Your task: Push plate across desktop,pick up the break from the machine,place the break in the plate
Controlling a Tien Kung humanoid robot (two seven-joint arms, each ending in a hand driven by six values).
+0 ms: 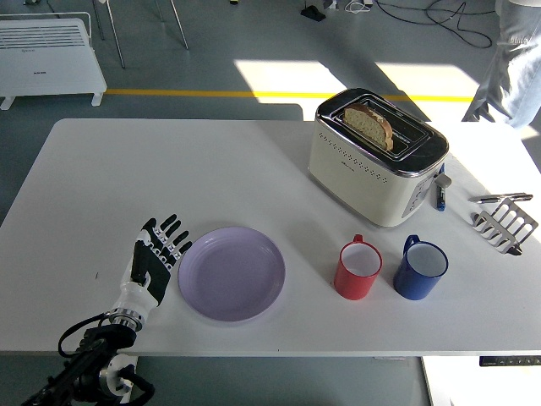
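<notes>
One left hand (156, 258): fingers straight, grasping nothing | touching plate (232, 272) rim; bread (369, 123) in toaster (376, 156)

The white tabletop (169, 178) carries a lilac plate (232, 273) near its front edge; right of it stand a red mug (358, 270) and a blue mug (420, 267), close together; behind them is a cream toaster (376, 157); a metal rack (505, 221) lies at the right edge
</notes>
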